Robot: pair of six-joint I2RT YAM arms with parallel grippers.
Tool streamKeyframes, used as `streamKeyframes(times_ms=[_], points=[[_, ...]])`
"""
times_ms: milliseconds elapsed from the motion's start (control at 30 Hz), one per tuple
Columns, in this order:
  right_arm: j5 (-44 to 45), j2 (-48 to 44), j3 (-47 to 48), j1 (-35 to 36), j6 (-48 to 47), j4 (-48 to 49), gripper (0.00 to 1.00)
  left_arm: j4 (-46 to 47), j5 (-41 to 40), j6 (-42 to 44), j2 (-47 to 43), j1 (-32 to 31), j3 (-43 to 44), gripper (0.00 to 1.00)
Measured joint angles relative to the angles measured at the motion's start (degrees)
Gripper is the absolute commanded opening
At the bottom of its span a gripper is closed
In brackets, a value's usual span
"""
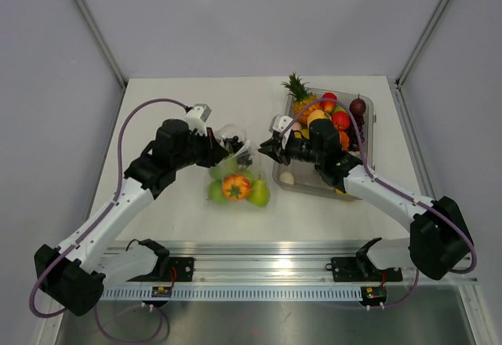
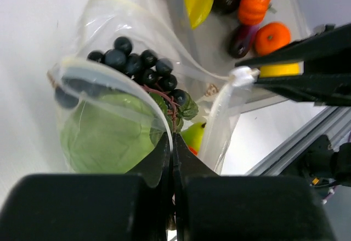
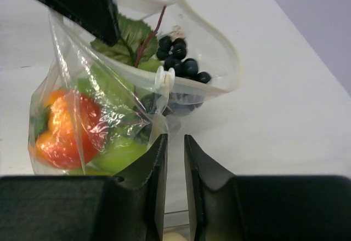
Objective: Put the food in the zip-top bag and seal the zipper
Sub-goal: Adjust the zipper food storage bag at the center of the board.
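The zip-top bag (image 1: 235,176) lies at mid-table, its mouth gaping open. Inside it I see dark grapes (image 2: 137,63), green pears (image 2: 101,134) and a red-orange pepper (image 3: 63,123). My left gripper (image 2: 173,137) is shut on the near rim of the bag's mouth, and the thin edge strip runs between its fingers. The zipper (image 3: 189,90) curves along the mouth, with a small white slider (image 3: 162,76) on it. My right gripper (image 3: 174,138) is slightly open just behind the bag's corner, and nothing lies between its fingers. From above, the two grippers (image 1: 227,157) (image 1: 263,147) face each other across the bag.
A rigid clear tray (image 1: 369,137) stands right of the bag with more food: a pineapple (image 1: 298,90), red, orange and yellow pieces. An aluminium rail (image 1: 259,251) runs along the near table edge. Slanted frame posts rise at the far corners.
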Motion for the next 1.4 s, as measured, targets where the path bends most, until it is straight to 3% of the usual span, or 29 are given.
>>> streamKeyframes(times_ms=[167, 300, 533, 900, 1133, 1400], points=[[-0.9, 2.9, -6.5, 0.0, 5.0, 6.4, 0.29, 4.8, 0.5, -1.2, -1.3, 0.1, -11.7, 0.0], [-1.8, 2.7, -11.0, 0.0, 9.2, 9.2, 0.35, 6.9, 0.4, -1.6, -5.1, 0.1, -15.0, 0.0], [-4.0, -1.2, -10.8, 0.0, 11.5, 9.7, 0.47, 7.9, 0.4, -1.8, -13.2, 0.1, -15.5, 0.0], [-8.1, -1.4, -5.1, 0.7, 12.0, 7.0, 0.47, 9.5, 0.4, -2.6, -13.5, 0.0, -17.9, 0.0], [-3.1, -7.7, -9.2, 5.4, 16.7, 7.1, 0.48, 9.2, 0.2, -2.6, -15.1, 0.0, -18.6, 0.0], [3.7, -9.7, -12.3, 10.6, 22.3, 9.7, 0.58, 8.9, -0.2, -3.0, -17.0, -0.2, -19.6, 0.0]])
